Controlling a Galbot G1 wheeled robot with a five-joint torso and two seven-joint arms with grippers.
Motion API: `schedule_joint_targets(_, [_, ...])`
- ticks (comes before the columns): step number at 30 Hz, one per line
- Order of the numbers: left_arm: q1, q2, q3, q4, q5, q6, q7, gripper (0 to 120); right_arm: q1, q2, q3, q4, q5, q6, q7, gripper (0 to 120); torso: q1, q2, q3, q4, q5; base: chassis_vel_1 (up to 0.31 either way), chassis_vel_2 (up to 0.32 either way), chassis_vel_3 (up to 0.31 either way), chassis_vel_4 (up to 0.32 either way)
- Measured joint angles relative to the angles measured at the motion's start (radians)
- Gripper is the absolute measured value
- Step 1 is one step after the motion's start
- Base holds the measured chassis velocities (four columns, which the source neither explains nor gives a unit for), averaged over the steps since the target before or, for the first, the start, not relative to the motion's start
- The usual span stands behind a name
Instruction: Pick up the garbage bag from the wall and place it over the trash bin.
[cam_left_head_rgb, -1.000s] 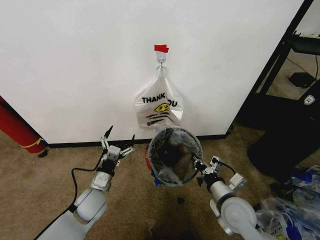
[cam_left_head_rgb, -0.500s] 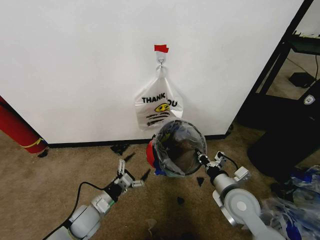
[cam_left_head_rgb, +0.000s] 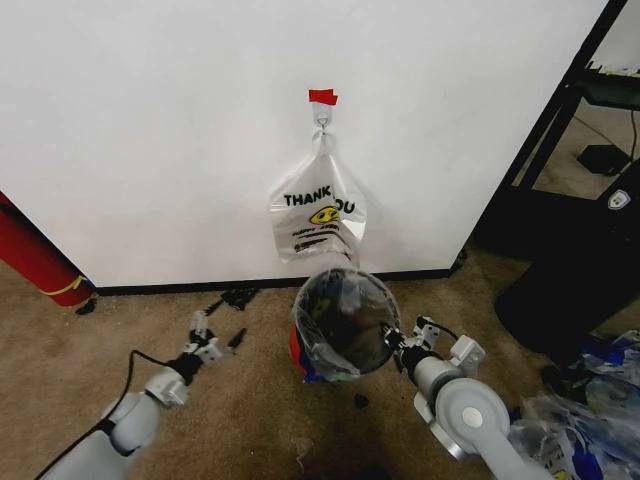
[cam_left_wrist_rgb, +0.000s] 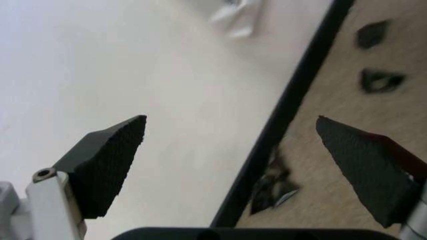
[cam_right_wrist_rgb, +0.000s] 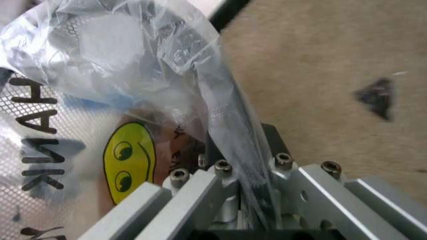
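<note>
the right gripper is pinching the bag at the rim of the bin, which is sitting on the carpet below the wall hook; the left gripper is hanging spread wide, beside it.

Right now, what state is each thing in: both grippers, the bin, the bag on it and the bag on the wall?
left gripper: open, holding nothing, low over the carpet left of the bin.
right gripper: shut on the garbage bag at the bin's rim.
garbage bag: draped over the bin's mouth.
trash bin: upright, covered by the bag.
THANK YOU bag: hanging on the wall hook.
</note>
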Motion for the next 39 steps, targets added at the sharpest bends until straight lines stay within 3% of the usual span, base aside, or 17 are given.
schedule_joint_targets(12, [0.042, -0.034, 0.04, -0.119, 0.001, 0.036, -0.016, 100, 0.027, 0.019, -0.019, -0.09, -0.064, -0.045, -0.009, 0, 0.0, 0.0, 0.0, 0.0, 0.0002, 0.0, 0.0, 0.0, 0.0])
schedule_joint_targets(33, [0.05, -0.048, 0.047, -0.098, 0.0, 0.031, -0.016, 100, 0.073, 0.036, -0.067, -0.189, -0.156, -0.042, -0.066, 0, 0.0, 0.0, 0.0, -0.0002, -0.0003, 0.0, 0.0, 0.0, 0.0])
schedule_joint_targets(39, [0.049, -0.048, 0.049, -0.097, -0.001, 0.03, -0.016, 100, 0.06, 0.03, -0.069, -0.178, -0.162, -0.036, -0.088, 18, 0.0, 0.0, 0.0, 0.0004, 0.0009, 0.0, 0.0, 0.0, 0.0])
